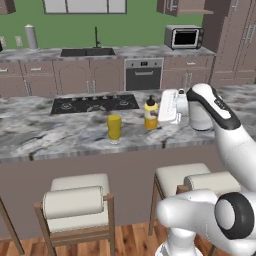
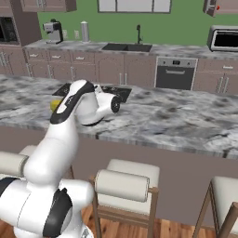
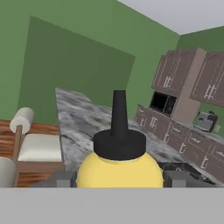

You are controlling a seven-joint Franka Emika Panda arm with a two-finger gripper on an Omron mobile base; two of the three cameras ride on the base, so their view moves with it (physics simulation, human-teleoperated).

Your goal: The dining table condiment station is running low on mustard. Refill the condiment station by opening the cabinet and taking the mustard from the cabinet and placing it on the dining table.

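Note:
The mustard (image 1: 151,114), a small yellow squeeze bottle with a black pointed nozzle, stands upright at the marble top of the dining table (image 1: 60,135), right of the cooktop. My gripper (image 1: 159,116) reaches it from the right. In the hand view the mustard (image 3: 119,168) sits between the two fingertips (image 3: 64,179). Whether the bottle's base rests on the marble is unclear. The cabinet (image 1: 172,6) is on the far wall, cut off by the top edge.
A stout dark-yellow cylinder (image 1: 114,127) stands on the table just left of the mustard. The black cooktop (image 1: 95,103) lies behind it. Cushioned stools (image 1: 75,205) line the near side. Sink (image 1: 87,51), oven and microwave (image 1: 183,36) are along the back counter.

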